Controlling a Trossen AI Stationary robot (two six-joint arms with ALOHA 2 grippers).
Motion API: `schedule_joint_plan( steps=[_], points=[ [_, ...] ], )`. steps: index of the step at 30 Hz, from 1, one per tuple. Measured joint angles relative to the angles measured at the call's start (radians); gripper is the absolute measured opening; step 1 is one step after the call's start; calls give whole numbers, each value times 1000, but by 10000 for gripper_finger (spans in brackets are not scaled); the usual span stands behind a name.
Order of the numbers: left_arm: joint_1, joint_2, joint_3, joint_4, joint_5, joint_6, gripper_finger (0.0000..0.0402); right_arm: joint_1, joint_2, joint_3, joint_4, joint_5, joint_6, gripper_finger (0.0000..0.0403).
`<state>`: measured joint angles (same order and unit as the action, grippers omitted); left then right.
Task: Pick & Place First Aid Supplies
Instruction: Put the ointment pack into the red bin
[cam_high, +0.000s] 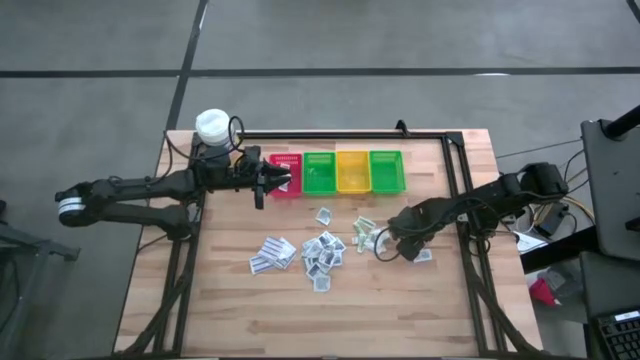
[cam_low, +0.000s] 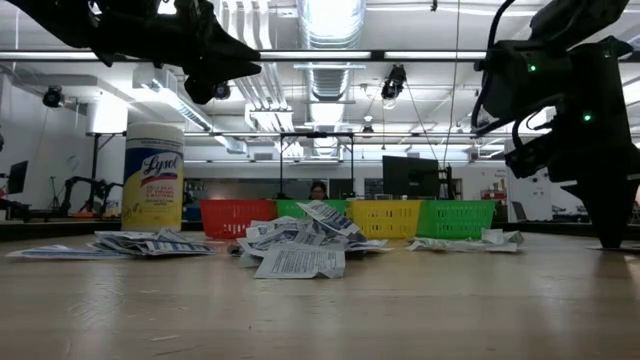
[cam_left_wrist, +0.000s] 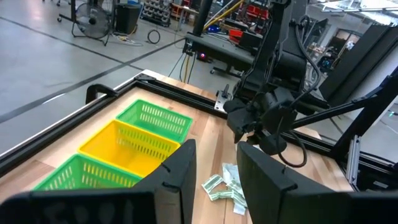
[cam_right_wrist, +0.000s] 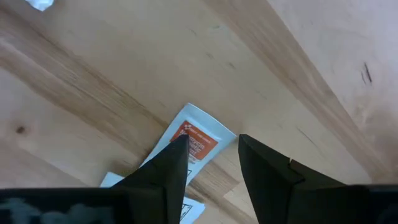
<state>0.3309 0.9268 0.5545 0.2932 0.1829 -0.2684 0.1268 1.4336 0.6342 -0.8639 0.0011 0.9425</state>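
Your wooden tabletop (cam_high: 230, 300) carries four bins in a row along its far side: a red bin (cam_high: 287, 176), a green bin (cam_high: 319, 172), a yellow bin (cam_high: 352, 170) and a second green bin (cam_high: 386, 170), with a white-capped yellow bottle (cam_high: 211, 127) at the far left corner. The first aid supplies (cam_high: 322, 250) lie scattered in loose clumps across the middle of the tabletop, in front of the bins. Your left gripper (cam_high: 283, 180) hangs over the red bin, jaws spread with nothing between them. Your right gripper (cam_right_wrist: 212, 163) is low over a white sachet with an orange label (cam_right_wrist: 198, 138) at the right of the scatter, jaws spread astride it, not pinching it.
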Motion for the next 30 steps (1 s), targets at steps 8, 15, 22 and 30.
schedule_joint_plan(
  steps=[8, 15, 22, 30],
  points=[
    [0, 0, 0, 2, 0, -2, 110, 0, -6, -2, 16, -4, -3, 81],
    [0, 0, 0, 2, 0, -4, 110, 0, -8, -2, 20, -4, 0, 26],
    [1, 0, 0, 2, 0, -4, 110, 0, -29, -5, 17, 21, 14, 8],
    [1, 0, 0, 3, 0, -5, 110, -1, -105, -4, 11, 55, 31, 8]
  ],
)
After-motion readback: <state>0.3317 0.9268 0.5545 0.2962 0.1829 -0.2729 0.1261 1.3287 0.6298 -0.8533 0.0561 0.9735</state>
